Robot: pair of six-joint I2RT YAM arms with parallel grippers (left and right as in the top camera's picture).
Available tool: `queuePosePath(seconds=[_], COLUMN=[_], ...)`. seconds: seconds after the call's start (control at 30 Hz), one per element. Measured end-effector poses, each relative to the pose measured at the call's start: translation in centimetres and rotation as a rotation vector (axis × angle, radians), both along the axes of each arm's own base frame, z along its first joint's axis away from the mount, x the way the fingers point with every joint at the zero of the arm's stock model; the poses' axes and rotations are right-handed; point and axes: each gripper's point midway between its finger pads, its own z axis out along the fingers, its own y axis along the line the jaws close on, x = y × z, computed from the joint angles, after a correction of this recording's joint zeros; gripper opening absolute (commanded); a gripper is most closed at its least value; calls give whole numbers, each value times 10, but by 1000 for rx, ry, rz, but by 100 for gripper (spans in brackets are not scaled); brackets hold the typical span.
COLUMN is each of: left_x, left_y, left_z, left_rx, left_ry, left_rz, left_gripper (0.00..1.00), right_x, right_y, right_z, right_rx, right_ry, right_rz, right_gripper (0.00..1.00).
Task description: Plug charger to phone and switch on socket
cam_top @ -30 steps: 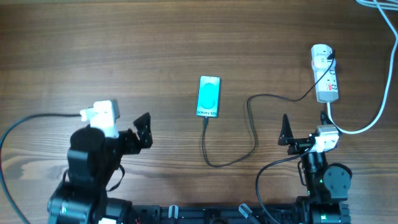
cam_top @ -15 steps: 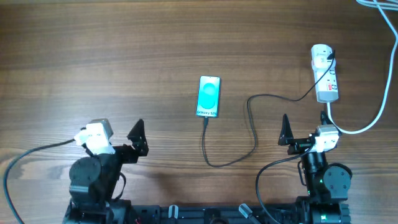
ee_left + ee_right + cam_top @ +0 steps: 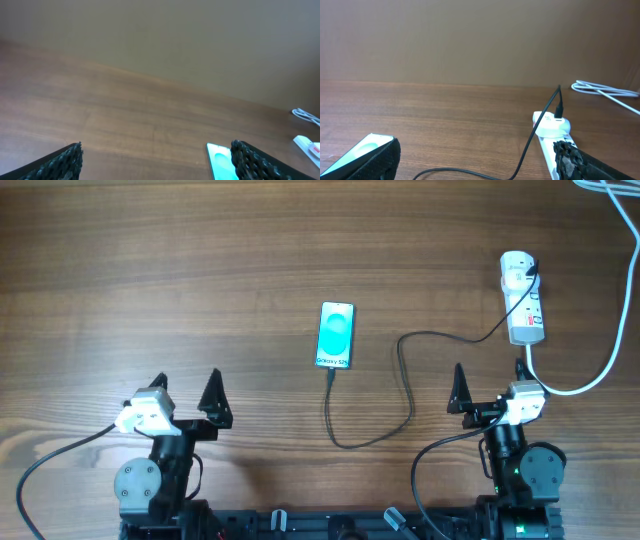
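The phone [image 3: 336,335] lies flat at the table's middle, turquoise screen up. It also shows in the left wrist view [image 3: 219,159] and the right wrist view [image 3: 362,149]. The thin black charger cable [image 3: 404,385] runs from the phone's near end, loops, and goes up to the white socket strip [image 3: 522,297] at the far right, where its plug sits. The cable [image 3: 540,125] and the socket strip [image 3: 551,127] also show in the right wrist view. My left gripper [image 3: 187,392] is open and empty at the near left. My right gripper [image 3: 490,383] is open and empty, near the strip.
A pale blue-white thick cable [image 3: 610,360] runs from the strip's near end along the right edge to the far right corner; it also shows in the right wrist view [image 3: 605,91]. Thicker black robot cables [image 3: 50,465] curl at the near edge.
My left arm has drawn back toward the near edge and turned its gripper to point away from me. The right arm, phone, cable and strip have not moved.
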Motion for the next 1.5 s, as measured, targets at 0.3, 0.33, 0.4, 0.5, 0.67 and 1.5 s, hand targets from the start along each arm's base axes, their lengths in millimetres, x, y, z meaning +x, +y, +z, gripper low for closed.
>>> queuePosePath(seconds=[0.3, 0.33, 0.4, 0.5, 0.67, 1.5], left_x=[11, 12, 12, 15, 17, 17], left_y=[-2, -2, -2, 1, 14, 23], left_z=[3, 5, 10, 6, -4, -49], left_rx=[24, 27, 37, 46, 51, 232], left_ry=[-129, -152, -197, -220, -192, -14], left_rz=[-16, -16, -15, -2, 56, 91], left_gripper=[100, 100, 100, 100, 100, 100], right_x=[0, 0, 0, 0, 0, 0], right_y=[0, 0, 0, 0, 0, 0], right_z=[0, 0, 0, 0, 0, 0], right_rx=[0, 0, 0, 0, 0, 0], right_ry=[0, 0, 0, 0, 0, 0], right_rz=[0, 0, 0, 0, 0, 0], right_gripper=[100, 100, 100, 100, 100, 100])
